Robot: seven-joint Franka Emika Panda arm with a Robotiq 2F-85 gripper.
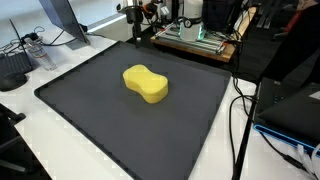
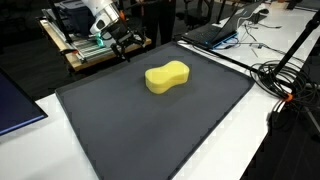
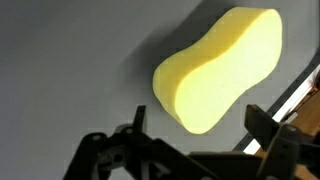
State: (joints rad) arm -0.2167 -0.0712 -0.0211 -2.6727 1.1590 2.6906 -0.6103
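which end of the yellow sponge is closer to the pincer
The sponge end at lower left in the wrist view, toward the open pincer; the other lies farther.

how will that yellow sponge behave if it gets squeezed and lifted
The yellow sponge looks like soft foam, so it probably compresses when squeezed and weighs little. Lying flat on the dark mat, it would likely slide rather than roll or tip.
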